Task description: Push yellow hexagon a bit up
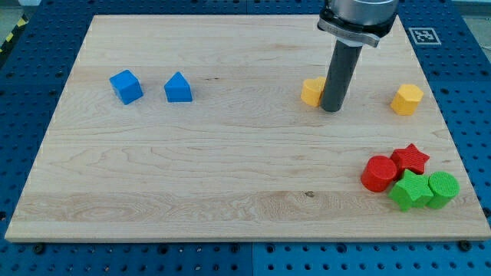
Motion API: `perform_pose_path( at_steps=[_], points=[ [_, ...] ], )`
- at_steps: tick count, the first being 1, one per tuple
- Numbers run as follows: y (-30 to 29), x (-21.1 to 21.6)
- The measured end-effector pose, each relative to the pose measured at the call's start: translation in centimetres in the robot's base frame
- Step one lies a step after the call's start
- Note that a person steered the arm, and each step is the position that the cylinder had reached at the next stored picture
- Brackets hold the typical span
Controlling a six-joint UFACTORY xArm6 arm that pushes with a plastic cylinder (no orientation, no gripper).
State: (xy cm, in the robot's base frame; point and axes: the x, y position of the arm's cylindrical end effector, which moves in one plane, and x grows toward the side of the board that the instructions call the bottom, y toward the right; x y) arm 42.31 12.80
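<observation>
Worktop: a pale wooden board [230, 184] was seen on a blue pegboard base.
Tip: my tip [331, 110] was set touching, or just beside, a partly hidden yellow block [311, 91], at its 4 o'clock.
Task's thing: a yellow hexagon block [406, 99] was found well apart, at 3 o'clock from my tip, near the board's right edge.
Hand: none was fitted; only a dark rod, holding nothing.
Others: a blue cube [126, 86] and blue pointed block [178, 88] at 9 o'clock; a red cylinder [378, 173], red star [411, 159], green star [410, 191] and green cylinder [443, 188] clustered at 5 o'clock.
Progress: judged not begun; the hexagon appeared untouched.
Writing: none readable; a black-and-white marker [423, 34] was noted.
</observation>
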Motion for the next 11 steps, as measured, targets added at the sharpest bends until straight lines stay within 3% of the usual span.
perform_pose_path(
  at_steps=[1, 3, 4, 11],
  points=[
    [1.3, 0.8],
    [11.5, 2.8],
    [13.8, 2.8],
    [11.2, 2.4]
  ],
)
